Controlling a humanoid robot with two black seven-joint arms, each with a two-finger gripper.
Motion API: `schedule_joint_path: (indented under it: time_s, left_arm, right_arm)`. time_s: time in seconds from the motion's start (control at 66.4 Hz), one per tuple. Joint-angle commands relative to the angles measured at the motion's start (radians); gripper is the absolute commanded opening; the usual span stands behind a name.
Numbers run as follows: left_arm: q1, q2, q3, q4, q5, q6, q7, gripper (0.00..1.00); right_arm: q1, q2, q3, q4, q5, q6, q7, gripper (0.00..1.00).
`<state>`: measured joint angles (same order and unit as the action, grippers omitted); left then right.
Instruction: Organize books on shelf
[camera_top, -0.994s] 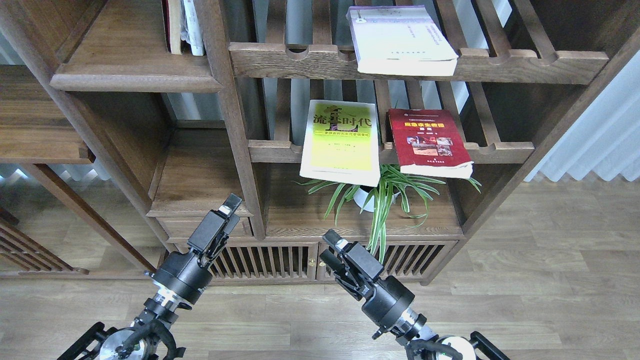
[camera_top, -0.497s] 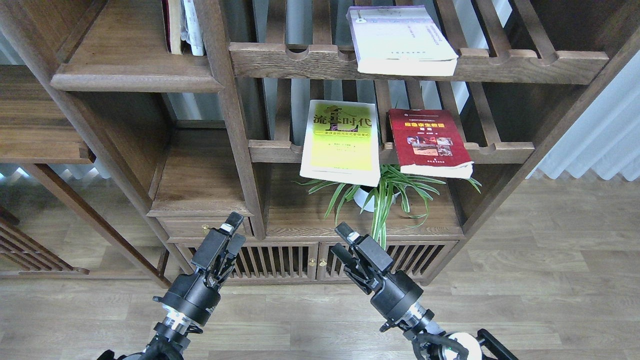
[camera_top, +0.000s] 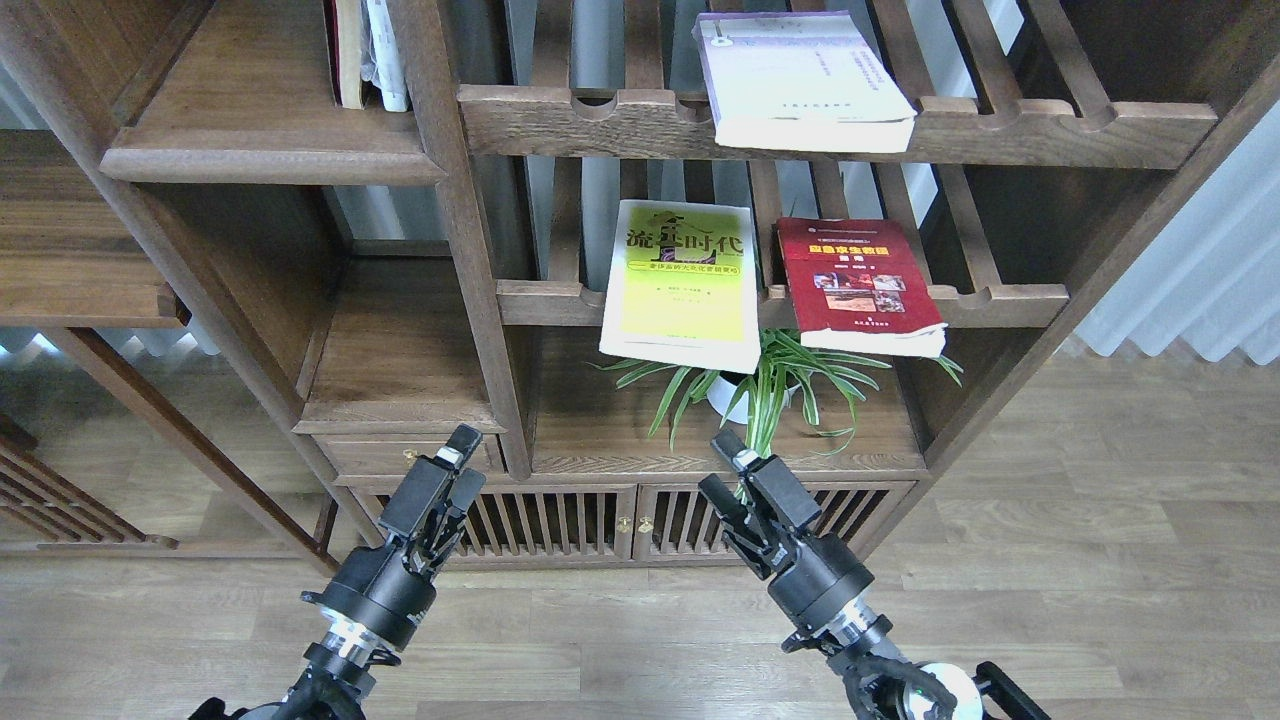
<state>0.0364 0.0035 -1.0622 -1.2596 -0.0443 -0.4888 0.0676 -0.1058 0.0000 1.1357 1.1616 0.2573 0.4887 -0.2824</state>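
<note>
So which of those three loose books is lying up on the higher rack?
The white-lavender book, alone on the upper slatted rack; the yellow-green and dark red ones lie a level lower.

Two black arms showing at bottom of frame — round matte wrist housings, silver rings gleaming below; boxy left gripper and right gripper bearing black tips — black cables looping.

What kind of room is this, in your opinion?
Probably a home study or living room: a dark wooden bookcase holding books such as the yellow-green book, a potted plant, wood flooring and pale curtains.
</note>
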Motion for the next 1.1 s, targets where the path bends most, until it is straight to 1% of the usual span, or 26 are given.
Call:
schedule_joint_path:
  time_s: [0.0,0.196,0.316,0.392,0.738,0.904,1.084]
  left_arm:
    - [-0.035,-0.003,0.004,0.019,0.001,0.000,0.000,1.00]
    - [-0.061,-0.003,-0.012,0.016,-0.002,0.000,0.000,1.00]
    - [-0.062,-0.003,-0.035,0.016,-0.002,0.000,0.000,1.00]
    - [-0.062,-0.003,-0.036,0.016,-0.002,0.000,-0.002,1.00]
    - [-0.066,-0.003,-0.050,0.017,-0.002,0.000,-0.002,1.00]
    - [-0.064,-0.003,-0.059,0.017,-0.003,0.000,-0.003,1.00]
    - [-0.067,-0.003,-0.059,0.012,-0.003,0.000,-0.002,1.00]
  right_arm:
    - [0.000,0.000,-0.017,0.000,0.002,0.000,0.000,1.00]
    - [0.009,0.000,-0.019,-0.008,0.002,0.000,0.002,1.00]
    - [0.040,0.000,-0.020,-0.023,0.002,0.000,0.043,1.00]
    - [0.044,0.000,-0.016,-0.028,0.000,0.000,0.051,1.00]
    - [0.034,0.000,-0.014,-0.028,0.000,0.000,0.049,1.00]
    - [0.035,0.000,-0.014,-0.085,0.005,0.000,0.054,1.00]
    - [0.034,0.000,-0.004,-0.083,0.005,0.000,0.054,1.00]
